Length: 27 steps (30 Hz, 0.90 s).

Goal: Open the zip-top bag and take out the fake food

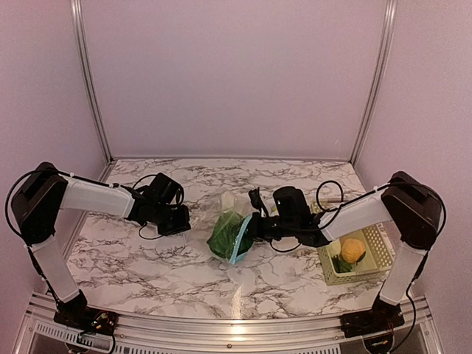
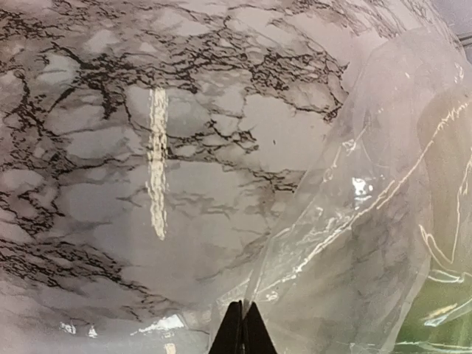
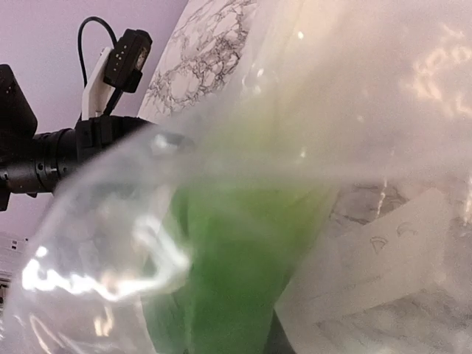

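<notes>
left gripper [image 2: 242, 330]: fingers pressed together near the bag [image 1: 227, 237]. right gripper [image 1: 250, 227] pinches it, fingers hidden by plastic; food [image 3: 221, 280] a green blur.

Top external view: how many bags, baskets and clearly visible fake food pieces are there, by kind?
Zip-top bag: 1
Basket: 1
Green vegetable, in bag: 1
Orange fruit, in basket: 1
Total: 4; other basket contents unclear.
</notes>
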{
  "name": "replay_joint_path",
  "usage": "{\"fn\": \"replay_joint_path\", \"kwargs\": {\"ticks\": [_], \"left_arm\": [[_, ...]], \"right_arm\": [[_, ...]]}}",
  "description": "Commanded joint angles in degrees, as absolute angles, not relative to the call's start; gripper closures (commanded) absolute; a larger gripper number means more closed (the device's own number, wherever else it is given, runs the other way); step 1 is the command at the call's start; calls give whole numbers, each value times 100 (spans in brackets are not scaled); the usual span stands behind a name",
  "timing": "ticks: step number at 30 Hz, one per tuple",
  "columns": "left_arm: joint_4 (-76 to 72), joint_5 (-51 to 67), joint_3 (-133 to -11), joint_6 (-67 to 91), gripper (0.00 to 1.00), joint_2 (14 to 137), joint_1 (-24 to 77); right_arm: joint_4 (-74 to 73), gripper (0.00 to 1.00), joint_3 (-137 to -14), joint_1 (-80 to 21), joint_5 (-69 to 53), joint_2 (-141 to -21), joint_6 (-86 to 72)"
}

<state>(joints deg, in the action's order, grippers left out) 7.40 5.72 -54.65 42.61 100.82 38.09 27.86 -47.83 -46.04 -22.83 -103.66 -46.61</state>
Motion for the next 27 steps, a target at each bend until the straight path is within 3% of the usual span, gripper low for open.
{"fn": "replay_joint_path", "kwargs": {"ticks": [1,27], "left_arm": [[1166,-222,-5814,4230,100,9918,3581],[1443,-417,-6685,3859,100,10310,2699]], "right_arm": [[2516,97,-4700,-4562,-2152,-9935,-4457],[-542,99,-4851,-4589,-2590,-8701,-3065]]}}
